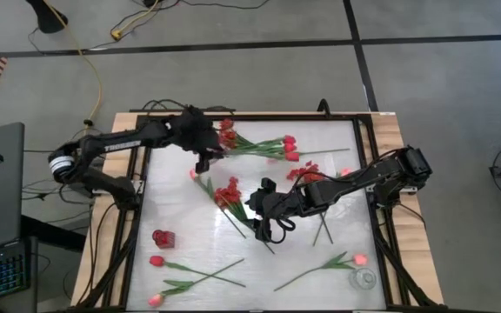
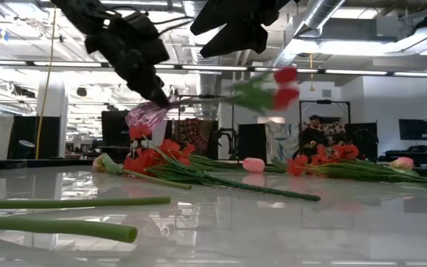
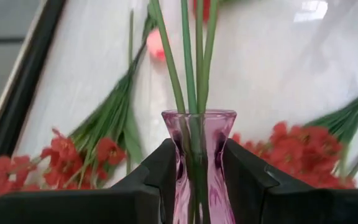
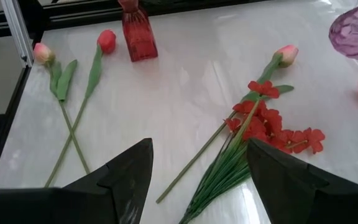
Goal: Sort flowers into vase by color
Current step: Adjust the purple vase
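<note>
Glossy white table (image 1: 190, 261), workshop behind

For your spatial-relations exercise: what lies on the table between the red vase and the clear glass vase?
In the high view, between the red vase and the clear glass vase lie two tulip stems and another tulip stem.

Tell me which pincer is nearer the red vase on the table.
Right. The right pincer hovers open over the table's middle, with the red vase some way off toward the front-left corner. The left pincer is farther back, gripping a purple vase with stems.
</note>
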